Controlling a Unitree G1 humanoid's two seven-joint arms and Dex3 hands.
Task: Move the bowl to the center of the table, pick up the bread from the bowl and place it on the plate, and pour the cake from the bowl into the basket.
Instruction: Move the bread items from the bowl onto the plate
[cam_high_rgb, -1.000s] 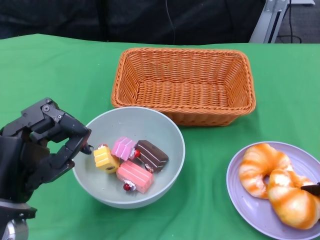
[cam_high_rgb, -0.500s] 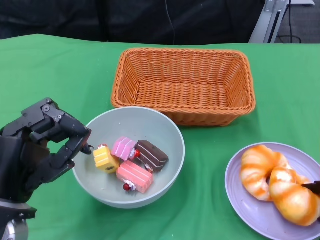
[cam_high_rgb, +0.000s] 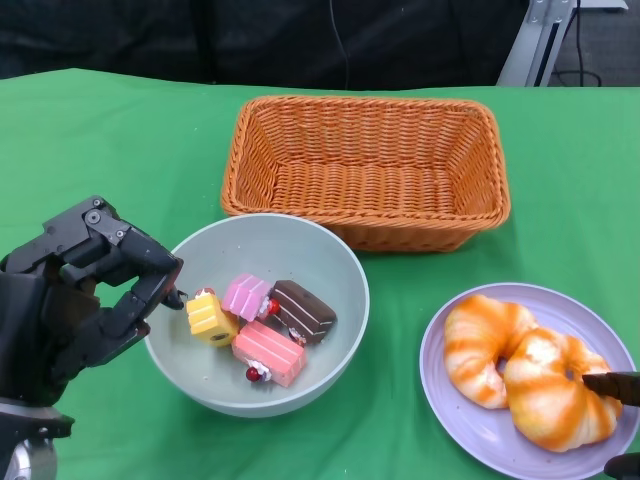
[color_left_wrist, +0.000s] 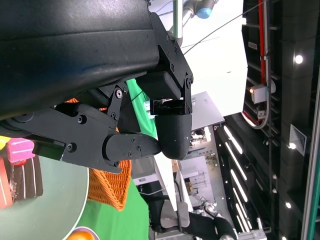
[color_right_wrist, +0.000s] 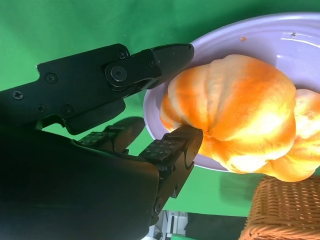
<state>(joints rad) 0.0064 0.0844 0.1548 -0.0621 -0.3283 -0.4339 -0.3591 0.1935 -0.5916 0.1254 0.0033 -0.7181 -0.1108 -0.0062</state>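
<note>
While the left hand (cam_high_rgb: 85, 290) hovers over the bowl (cam_high_rgb: 300, 390) rim at lower left, the right hand (color_right_wrist: 165, 107) grips bread (cam_high_rgb: 548, 400) on the plate (cam_high_rgb: 450, 415).

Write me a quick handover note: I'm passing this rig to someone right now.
Left hand hovers over the near-left rim of the grey-green bowl, which sits in front of the wicker basket.
Right hand has its fingers on a croissant on the purple plate.
Done: both croissants are on the plate.
Left: release the bread, then pour the four cake pieces from the bowl into the basket, which has nothing in it.
</note>
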